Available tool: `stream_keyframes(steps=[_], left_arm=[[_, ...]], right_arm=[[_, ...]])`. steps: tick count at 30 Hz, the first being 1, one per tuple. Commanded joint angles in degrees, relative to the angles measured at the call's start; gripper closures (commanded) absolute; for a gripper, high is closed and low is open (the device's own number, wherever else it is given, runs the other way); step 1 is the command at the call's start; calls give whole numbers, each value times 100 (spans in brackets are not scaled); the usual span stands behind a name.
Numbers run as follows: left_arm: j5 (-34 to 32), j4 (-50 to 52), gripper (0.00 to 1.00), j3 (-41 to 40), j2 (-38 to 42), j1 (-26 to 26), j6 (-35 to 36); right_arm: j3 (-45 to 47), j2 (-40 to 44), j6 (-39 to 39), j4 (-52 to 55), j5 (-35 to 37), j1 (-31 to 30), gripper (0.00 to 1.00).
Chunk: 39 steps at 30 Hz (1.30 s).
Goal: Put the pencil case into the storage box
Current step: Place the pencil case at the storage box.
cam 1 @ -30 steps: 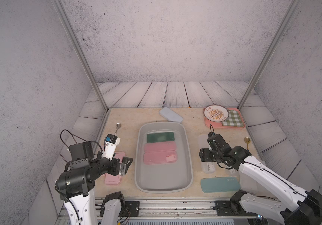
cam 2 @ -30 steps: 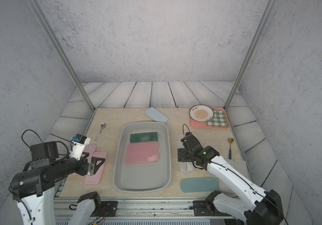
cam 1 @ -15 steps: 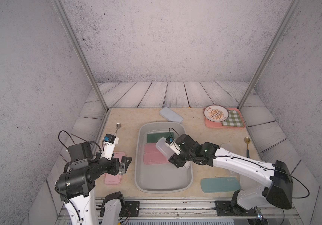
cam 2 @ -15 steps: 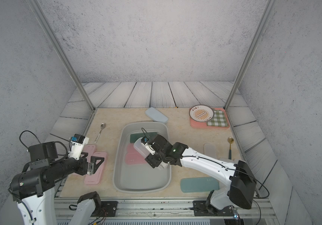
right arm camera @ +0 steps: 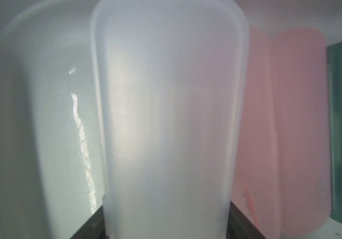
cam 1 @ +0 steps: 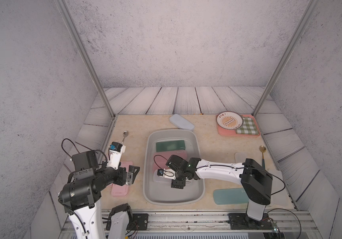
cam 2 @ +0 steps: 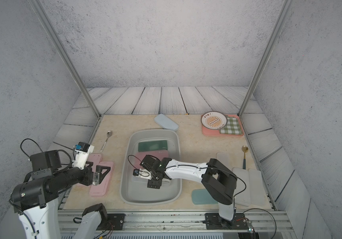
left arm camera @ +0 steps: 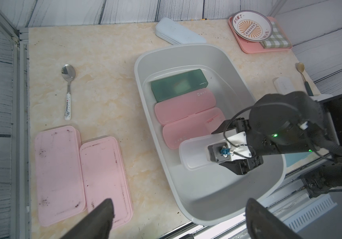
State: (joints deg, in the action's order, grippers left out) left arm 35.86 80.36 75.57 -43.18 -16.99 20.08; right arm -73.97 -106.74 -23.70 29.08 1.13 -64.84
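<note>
Pencil case (left arm camera: 192,154), right fingers (left arm camera: 239,166) gripping, inside storage box (left arm camera: 217,192) on tabletop (left arm camera: 104,62); left fingers (left arm camera: 99,219) open.

Salmon-pink tray (cam 1: 224,131), right of centre in a top view: patterned plate (cam 1: 229,122) and green checked cloth (cam 1: 247,127) on it, touching. Silver spoon (cam 1: 124,135) left of centre. Gold spoon (cam 1: 262,151) below tray, right side. All on beige marbled tabletop (cam 1: 137,124).

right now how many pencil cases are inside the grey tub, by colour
green case: 1
pink cases: 2
clear white case, held low inside: 1
total in the storage box: 4
</note>
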Motion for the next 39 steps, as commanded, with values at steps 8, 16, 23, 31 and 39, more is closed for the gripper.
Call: stream_keyframes(steps=[8, 16, 23, 31, 39], left_arm=[[141, -34, 0, -60, 2, -58, 5], [151, -22, 0, -55, 46, -59, 14], [159, -20, 0, -60, 73, -64, 13], [242, -13, 0, -58, 77, -60, 48], [316, 14, 0, -52, 109, -50, 85]], right_arm=[[-254, -545, -363, 52, 667, -213, 15], [-214, -394, -362, -35, 860, -231, 1], [-29, 543, 201, -277, 486, -252, 1], [671, 2675, 2848, -305, 1400, -103, 1], [1986, 4829, 6493, 1101, 2536, 1474, 1]])
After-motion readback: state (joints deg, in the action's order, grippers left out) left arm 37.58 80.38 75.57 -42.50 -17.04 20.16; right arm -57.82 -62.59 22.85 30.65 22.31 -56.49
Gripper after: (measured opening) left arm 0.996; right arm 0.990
